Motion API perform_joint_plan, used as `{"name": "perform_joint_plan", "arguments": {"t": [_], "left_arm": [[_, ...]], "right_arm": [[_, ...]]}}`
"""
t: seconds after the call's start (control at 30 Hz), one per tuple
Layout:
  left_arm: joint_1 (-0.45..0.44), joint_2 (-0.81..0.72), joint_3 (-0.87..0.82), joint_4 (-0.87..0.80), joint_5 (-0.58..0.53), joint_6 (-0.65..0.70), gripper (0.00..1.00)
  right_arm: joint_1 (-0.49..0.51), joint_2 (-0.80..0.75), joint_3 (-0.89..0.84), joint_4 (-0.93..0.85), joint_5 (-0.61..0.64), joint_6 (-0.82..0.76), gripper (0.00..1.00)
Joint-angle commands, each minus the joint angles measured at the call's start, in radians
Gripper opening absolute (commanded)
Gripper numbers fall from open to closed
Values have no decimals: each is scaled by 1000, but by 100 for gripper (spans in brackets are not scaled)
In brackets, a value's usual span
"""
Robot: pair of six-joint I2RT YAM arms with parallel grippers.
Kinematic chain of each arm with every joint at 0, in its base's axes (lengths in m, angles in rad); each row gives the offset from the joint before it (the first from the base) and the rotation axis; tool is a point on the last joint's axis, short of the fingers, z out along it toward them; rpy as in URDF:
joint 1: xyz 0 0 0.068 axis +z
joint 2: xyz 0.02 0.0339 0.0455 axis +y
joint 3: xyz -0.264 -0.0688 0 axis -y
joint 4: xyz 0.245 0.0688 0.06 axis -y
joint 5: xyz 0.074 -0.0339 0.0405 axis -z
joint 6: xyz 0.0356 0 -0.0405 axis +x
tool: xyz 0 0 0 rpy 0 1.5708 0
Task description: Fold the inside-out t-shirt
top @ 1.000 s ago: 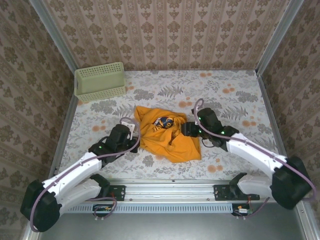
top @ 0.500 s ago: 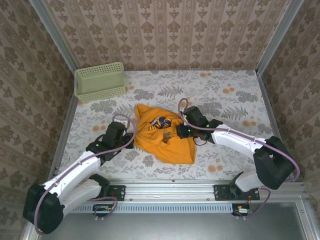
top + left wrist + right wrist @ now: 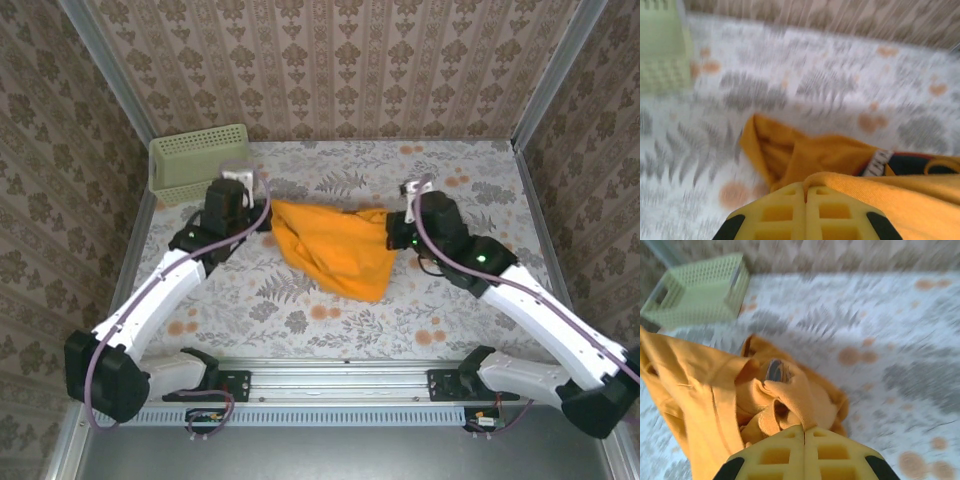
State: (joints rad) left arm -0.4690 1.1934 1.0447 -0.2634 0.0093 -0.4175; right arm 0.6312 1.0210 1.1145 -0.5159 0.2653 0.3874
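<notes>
Both ends of the t-shirt are gripped, cloth stretched over the desk.
Your left tool and right tool are each pinched fully closed on an upper edge of cloth, the bulk sagging toward you. You're at the spreading-out step, I'd judge; next, lay it flat and smooth it before attempting any fold.

Blurred, unreadable print on t-shirt
</notes>
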Motion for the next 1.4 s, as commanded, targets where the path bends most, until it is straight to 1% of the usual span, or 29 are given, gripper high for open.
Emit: {"name": "perform_joint_plan", "arguments": {"t": [0.0,0.1,0.2,0.27,0.37,0.4,0.43,0.47,0.5,0.53,0.57,0.63,0.7,0.73,0.8,0.9,0.97,1.07,1.1,1.17,1.27,1.33,1.37], "left_arm": [[7,-34,87,102,47,45,0],[4,-75,28,186,65,43,0],[6,-6,-18,109,91,50,0],[6,59,-68,55,95,44,0],[8,94,-166,-10,18,20,0],[45,89,-200,-17,11,11,0],[62,79,-227,-14,19,4,0],[80,65,-257,-4,37,-3,0],[95,53,-282,9,56,-8,0],[101,41,-295,17,66,-10,0],[105,35,-306,23,69,-8,0],[107,33,-311,29,67,0,0],[112,47,-307,31,66,2,0],[113,53,-304,32,67,1,0],[115,57,-297,38,69,-5,0],[116,60,-286,37,65,-12,0],[119,71,-272,20,56,-12,0],[132,87,-255,0,55,-17,0],[136,87,-253,0,57,-18,0],[147,78,-252,0,51,-22,0],[177,49,-252,4,54,-33,0],[203,21,-258,6,52,-41,0],[219,3,-263,9,52,-47,0]], "right_arm": [[-4,-115,70,-91,211,-69,0],[-2,-216,23,-75,194,-74,0],[-1,-247,-113,-45,125,-10,0],[4,-217,-231,13,47,63,0],[54,-118,-387,136,-69,157,0],[77,-87,-416,165,-80,172,6],[89,-61,-427,174,-79,183,14],[90,-37,-429,167,-77,190,25],[85,-23,-419,149,-66,189,40],[72,-12,-403,129,-66,179,49],[46,0,-375,105,-83,163,54],[-15,32,-321,63,-134,141,59],[-79,79,-267,22,-166,146,60],[-93,102,-249,11,-171,143,60],[-99,153,-216,8,-186,127,63],[-96,229,-184,12,-240,122,63],[-86,257,-182,17,-240,120,64],[-82,287,-194,31,-253,110,68],[-82,298,-196,29,-252,111,67],[-82,326,-190,14,-238,111,56],[-86,320,-179,-49,-152,110,23],[-111,273,-184,-82,-90,118,7],[-137,234,-193,-86,-87,117,1]]}}
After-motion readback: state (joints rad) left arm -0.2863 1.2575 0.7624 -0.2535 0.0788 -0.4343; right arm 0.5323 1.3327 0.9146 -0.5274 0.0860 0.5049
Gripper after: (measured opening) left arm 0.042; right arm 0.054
